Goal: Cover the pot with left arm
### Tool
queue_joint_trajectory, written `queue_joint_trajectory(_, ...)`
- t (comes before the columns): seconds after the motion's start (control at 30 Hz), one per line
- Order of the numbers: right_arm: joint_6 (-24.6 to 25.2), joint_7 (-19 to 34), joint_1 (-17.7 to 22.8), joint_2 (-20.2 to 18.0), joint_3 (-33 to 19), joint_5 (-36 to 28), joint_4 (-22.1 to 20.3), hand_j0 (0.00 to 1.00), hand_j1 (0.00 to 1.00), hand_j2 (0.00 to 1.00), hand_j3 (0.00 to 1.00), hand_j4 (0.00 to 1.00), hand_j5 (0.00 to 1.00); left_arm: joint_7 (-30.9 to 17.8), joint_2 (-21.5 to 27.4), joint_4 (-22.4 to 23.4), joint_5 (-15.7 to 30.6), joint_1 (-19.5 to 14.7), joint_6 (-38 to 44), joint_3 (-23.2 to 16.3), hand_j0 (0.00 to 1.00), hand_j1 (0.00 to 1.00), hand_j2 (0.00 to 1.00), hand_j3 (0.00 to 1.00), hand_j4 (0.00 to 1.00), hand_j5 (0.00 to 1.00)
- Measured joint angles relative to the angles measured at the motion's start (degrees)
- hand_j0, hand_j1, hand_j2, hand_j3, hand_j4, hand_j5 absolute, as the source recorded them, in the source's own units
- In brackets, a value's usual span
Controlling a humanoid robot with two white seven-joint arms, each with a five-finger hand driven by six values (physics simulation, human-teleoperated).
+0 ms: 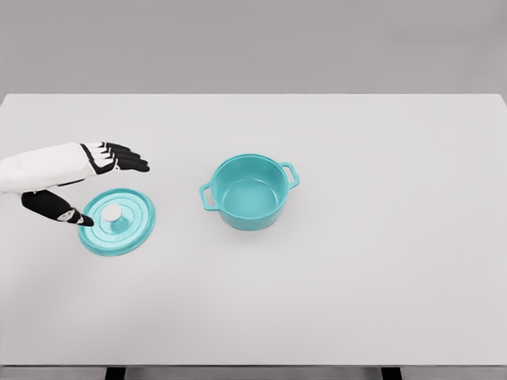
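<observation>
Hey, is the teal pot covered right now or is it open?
Open. The pot stands upright with its bare inside showing, and the lid lies flat on the table to its left, knob up, beside the left hand.

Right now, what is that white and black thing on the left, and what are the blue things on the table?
That is a robot's left hand, white with black fingers, in a computer simulation. The picture comes from a camera on the robot's head, looking down at a white table. On it sits a teal pot with two handles, open and empty. To its left lies its teal lid, flat, with a white knob on top. The hand is open, just beside the lid, and holds nothing. The right hand is not in the picture.
</observation>
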Motion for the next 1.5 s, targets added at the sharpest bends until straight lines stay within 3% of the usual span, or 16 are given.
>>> queue_joint_trajectory(0.2,0.0,0.0,0.53,0.0,-0.01,0.02,0.0,1.0,1.0,1.0,1.0,1.0,1.0,0.0,0.15,0.14,-1.55,-0.35,0.01,0.07,1.0,1.0,1.0,1.0,1.0,1.0)
queue_joint_trajectory(0.43,0.0,0.0,0.53,0.0,-0.14,0.03,0.01,1.0,1.0,1.0,1.0,1.0,1.0,0.06,-0.27,5.22,-14.82,-2.02,0.0,1.46,1.0,1.0,1.0,1.0,1.0,1.0)
queue_joint_trajectory(0.7,0.0,0.0,0.53,0.0,-0.17,0.03,0.02,1.0,1.0,1.0,1.0,1.0,1.0,-0.3,-2.62,5.72,-19.73,-2.46,0.02,3.11,1.0,1.0,1.0,1.0,1.0,1.0)
queue_joint_trajectory(0.87,0.0,0.0,0.53,0.0,-0.18,0.04,0.02,1.0,1.0,1.0,1.0,1.0,1.0,-1.29,-5.14,6.17,-21.63,-2.55,0.01,1.6,1.0,1.0,1.0,1.0,1.0,1.0)
queue_joint_trajectory(1.17,0.0,0.0,0.53,0.0,-0.18,0.03,0.02,1.0,1.0,1.0,1.0,1.0,1.0,-1.58,-7.21,6.86,-29.2,-4.31,0.02,0.9,1.0,1.0,1.0,1.0,1.0,1.0)
queue_joint_trajectory(1.5,0.0,0.0,0.53,0.0,-0.18,0.04,0.02,1.0,1.0,1.0,1.0,1.0,1.0,-1.49,-4.55,5.0,-21.47,-4.22,0.02,-5.34,1.0,1.0,1.0,1.0,1.0,1.0)
